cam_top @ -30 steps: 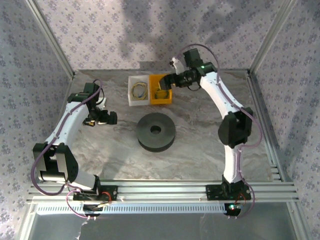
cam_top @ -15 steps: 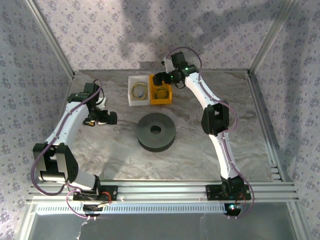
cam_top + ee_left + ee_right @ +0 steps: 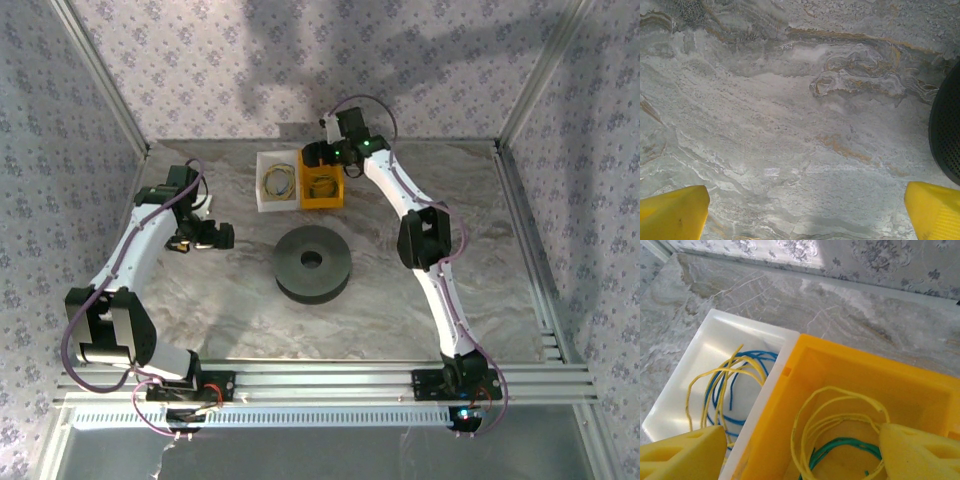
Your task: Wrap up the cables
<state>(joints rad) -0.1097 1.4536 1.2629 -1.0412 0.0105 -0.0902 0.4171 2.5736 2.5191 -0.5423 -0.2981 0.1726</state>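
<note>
You are looking at a left arm [image 3: 135, 250] and a right arm [image 3: 395, 185] built alike: white links between chunky black joint housings. A thick purple cable [image 3: 66, 348] loops along each arm. A small green light [image 3: 365, 143] glows on the right arm, and thin red wires [image 3: 208, 392] show at the left base. Your left gripper [image 3: 802, 200] and right gripper [image 3: 802, 440] have bright yellow, wedge-shaped fingers [image 3: 672, 212].

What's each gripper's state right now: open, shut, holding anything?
Left gripper: open, empty, over bare table.
Right gripper: open, nothing gripped, above the yellow bin and its cables.
</note>
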